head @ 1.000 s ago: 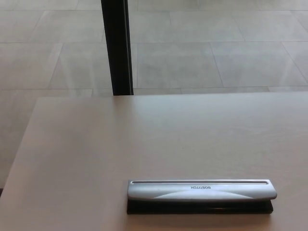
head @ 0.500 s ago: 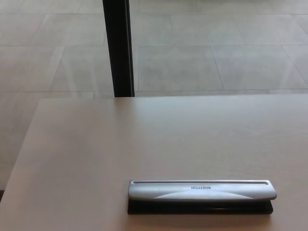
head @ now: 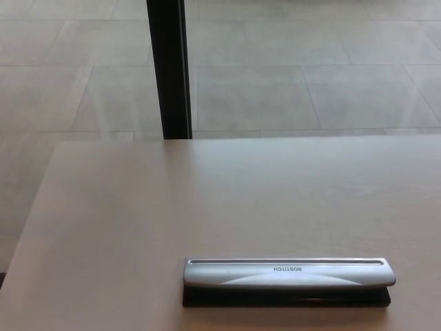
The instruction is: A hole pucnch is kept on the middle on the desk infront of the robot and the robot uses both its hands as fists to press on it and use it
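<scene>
Neither hand was in the head view, so whether the fingers were spread or curled into fists could not be told. The hole punch (head: 288,281) lay flat on the desk (head: 138,221), down toward six o'clock of the picture and a little over to the four o'clock side, its long silver lever running crosswise above a black base, the maker's lettering upside down as seen from the head. Beyond the far desk edge, up at eleven o'clock, a black post (head: 169,69) stood against the pale tiled floor (head: 310,76). Compared with half a second earlier nothing had changed: the punch sat at the same spot and the framing was the same, whereas a second back the whole scene had slid very slightly, which read as the camera settling, not the punch moving. By that reckoning the pressing had not begun; both fists had yet to come in over the lever
</scene>
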Tool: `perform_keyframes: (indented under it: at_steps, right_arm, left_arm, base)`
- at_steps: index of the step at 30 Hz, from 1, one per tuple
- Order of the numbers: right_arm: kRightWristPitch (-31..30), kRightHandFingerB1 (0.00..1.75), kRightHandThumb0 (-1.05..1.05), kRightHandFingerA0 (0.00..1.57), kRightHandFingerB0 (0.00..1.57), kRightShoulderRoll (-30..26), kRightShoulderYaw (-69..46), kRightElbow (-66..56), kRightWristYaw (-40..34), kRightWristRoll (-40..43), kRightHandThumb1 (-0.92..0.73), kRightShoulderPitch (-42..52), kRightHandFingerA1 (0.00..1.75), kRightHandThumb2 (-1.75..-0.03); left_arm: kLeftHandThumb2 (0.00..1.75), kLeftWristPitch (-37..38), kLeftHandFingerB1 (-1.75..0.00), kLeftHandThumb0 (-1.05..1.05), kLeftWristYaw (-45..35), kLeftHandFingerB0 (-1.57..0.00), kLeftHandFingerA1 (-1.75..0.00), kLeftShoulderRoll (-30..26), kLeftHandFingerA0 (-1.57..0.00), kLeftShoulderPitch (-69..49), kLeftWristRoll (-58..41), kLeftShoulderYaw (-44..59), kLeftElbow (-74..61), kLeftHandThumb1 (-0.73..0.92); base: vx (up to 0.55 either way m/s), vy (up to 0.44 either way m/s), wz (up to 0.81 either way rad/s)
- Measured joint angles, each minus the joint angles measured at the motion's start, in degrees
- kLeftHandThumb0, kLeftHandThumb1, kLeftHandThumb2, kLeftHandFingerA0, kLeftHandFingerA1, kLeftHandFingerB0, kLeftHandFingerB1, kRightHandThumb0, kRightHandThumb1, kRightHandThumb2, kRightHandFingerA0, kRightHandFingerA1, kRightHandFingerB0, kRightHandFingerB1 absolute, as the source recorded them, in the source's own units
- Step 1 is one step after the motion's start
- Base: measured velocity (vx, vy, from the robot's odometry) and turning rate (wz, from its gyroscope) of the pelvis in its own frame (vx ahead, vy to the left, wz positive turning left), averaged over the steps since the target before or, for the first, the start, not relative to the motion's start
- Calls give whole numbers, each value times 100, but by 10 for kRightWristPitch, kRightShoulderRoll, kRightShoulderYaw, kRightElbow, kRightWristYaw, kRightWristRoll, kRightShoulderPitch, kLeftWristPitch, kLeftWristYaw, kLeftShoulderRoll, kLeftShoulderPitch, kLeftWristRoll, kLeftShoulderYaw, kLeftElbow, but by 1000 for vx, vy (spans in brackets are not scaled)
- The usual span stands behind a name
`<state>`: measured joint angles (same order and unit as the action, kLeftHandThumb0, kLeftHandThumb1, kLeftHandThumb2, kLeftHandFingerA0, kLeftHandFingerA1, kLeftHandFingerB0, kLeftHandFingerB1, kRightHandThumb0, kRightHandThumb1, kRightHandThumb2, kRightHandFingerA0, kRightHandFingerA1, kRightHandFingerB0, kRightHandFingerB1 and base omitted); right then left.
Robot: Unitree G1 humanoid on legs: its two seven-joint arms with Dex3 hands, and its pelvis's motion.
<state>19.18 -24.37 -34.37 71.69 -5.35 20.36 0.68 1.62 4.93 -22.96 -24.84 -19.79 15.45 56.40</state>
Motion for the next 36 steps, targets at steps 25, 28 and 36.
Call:
perform_keyframes:
  at_steps: [25,28,36]
  right_arm:
    - [-5,69,-55,79,54,5,38,7,28,-23,-53,-10,92,-71]
    - [-6,68,-53,75,54,6,42,8,27,-25,-55,-15,87,-71]
    - [-6,68,-51,85,55,6,46,7,27,-30,-53,-17,89,-73]
  left_arm:
    - [54,15,-68,-52,-35,-82,-80,10,-91,-20,36,41,-77,37]
    - [54,15,-69,-54,-37,-85,-86,9,-96,-12,39,45,-69,36]
    - [58,12,-71,-51,-42,-77,-85,10,-96,-10,41,55,-73,38]
  base:
    - [0,0,0]
    - [0,0,0]
    - [0,0,0]
